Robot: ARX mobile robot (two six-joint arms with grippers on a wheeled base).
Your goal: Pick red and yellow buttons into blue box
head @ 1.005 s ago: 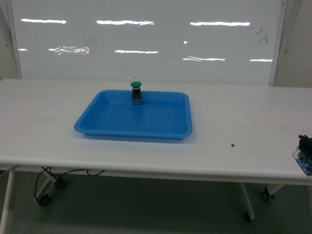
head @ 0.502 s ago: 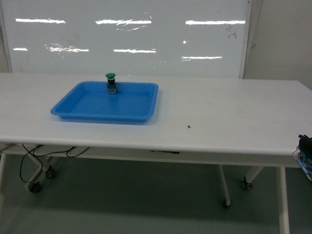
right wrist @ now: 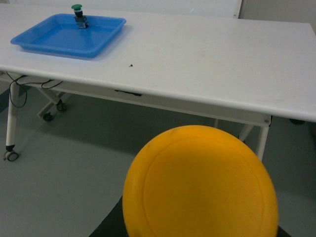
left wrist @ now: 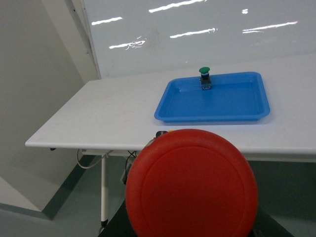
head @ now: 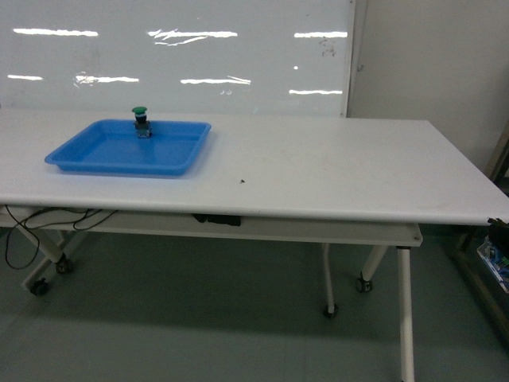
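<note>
The red button's cap (left wrist: 191,185) fills the lower middle of the left wrist view, very close to the camera. My left gripper (left wrist: 190,233) is shut on it, with the fingers hidden behind the cap and only dark edges showing beneath. The yellow button's cap (right wrist: 200,183) fills the bottom of the right wrist view the same way, with my right gripper (right wrist: 197,233) shut on it. Both buttons hang above the floor, off the table. The blue box is out of view.
A long white table (head: 334,171) on castor legs stands ahead. Left of its middle lies a shallow blue tray (head: 111,155) with a green-capped button (head: 141,121) at its back rim. A whiteboard (head: 175,56) covers the wall behind. Grey floor lies below. A shelf frame (head: 497,263) shows at the right edge.
The head view has backed away and turned right. The tray and table slid left and shrank. The table's right end, legs, floor and side wall came into view.
</note>
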